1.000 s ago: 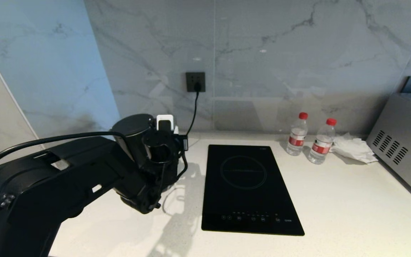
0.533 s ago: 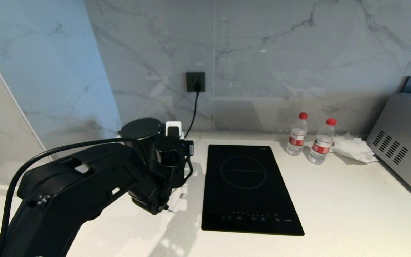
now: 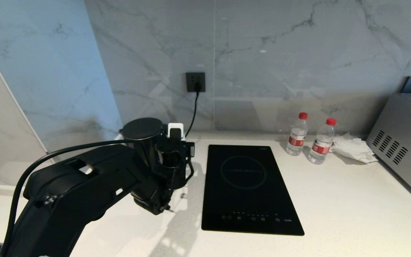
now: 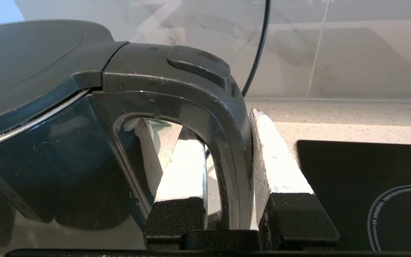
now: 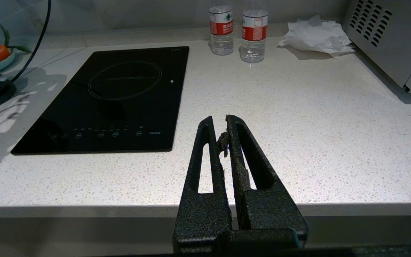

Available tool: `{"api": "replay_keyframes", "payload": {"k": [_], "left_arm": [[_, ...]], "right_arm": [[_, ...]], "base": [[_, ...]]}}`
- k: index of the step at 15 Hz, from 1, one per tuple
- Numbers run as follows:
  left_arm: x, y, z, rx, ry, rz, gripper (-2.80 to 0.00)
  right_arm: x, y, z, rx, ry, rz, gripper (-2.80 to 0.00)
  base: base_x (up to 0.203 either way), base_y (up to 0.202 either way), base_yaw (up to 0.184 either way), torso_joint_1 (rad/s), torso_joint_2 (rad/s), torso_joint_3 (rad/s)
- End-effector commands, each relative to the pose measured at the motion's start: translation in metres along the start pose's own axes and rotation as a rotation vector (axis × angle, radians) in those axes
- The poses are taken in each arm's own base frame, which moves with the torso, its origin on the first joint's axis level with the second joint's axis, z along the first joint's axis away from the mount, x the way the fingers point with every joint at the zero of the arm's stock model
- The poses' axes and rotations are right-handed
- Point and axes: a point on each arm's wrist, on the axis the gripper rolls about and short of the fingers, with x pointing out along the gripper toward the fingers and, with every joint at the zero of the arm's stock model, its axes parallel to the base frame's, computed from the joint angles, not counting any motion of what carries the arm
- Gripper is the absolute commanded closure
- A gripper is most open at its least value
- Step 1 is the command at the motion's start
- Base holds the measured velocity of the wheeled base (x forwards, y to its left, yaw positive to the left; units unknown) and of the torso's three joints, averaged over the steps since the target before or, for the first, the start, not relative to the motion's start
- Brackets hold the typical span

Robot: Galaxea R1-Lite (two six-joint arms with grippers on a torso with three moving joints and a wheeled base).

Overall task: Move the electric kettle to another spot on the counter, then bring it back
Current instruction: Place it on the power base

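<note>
One left gripper (image 4: 227, 171) clamped on electric kettle (image 3: 145, 142) handle, shifted right toward hob (image 3: 250, 187) since a second ago; relocation across counter (image 3: 351, 207) underway.

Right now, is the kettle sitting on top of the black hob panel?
No, the electric kettle stands to the left of the hob panel, with a strip of white counter showing between them.

Glossy black electric kettle (image 3: 145, 150) upright on white speckled counter (image 3: 334, 207), lid closed.
</note>
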Motion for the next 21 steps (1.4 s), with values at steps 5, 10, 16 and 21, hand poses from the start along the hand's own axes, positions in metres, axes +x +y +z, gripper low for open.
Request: {"api": "replay_keyframes", "payload": {"k": [5,10,16,21], "left_arm": [[0.005,-0.011,-0.004,0.016,-0.024,-0.006,0.0],[0.006,-0.007,-0.007,0.02,-0.017,0.005,0.0],[0.004,-0.006,-0.005,0.023,-0.01,0.035,-2.8],[-0.009,-0.004,-0.013,0.046,0.031,0.019,-2.8]], "right_arm": [[0.0,0.0,0.0,0.001,0.001,0.0,0.0],[0.0,0.0,0.0,0.0,0.002,0.0,0.0],[0.0,0.0,0.0,0.0,0.001,0.0,0.0],[0.0,0.0,0.0,0.001,0.001,0.0,0.0]], "base": [[0.0,0.0,0.0,0.0,0.0,0.0],[0.0,0.0,0.0,0.0,0.0,0.0],[0.0,0.0,0.0,0.0,0.0,0.0],[0.0,0.0,0.0,0.0,0.0,0.0]]}}
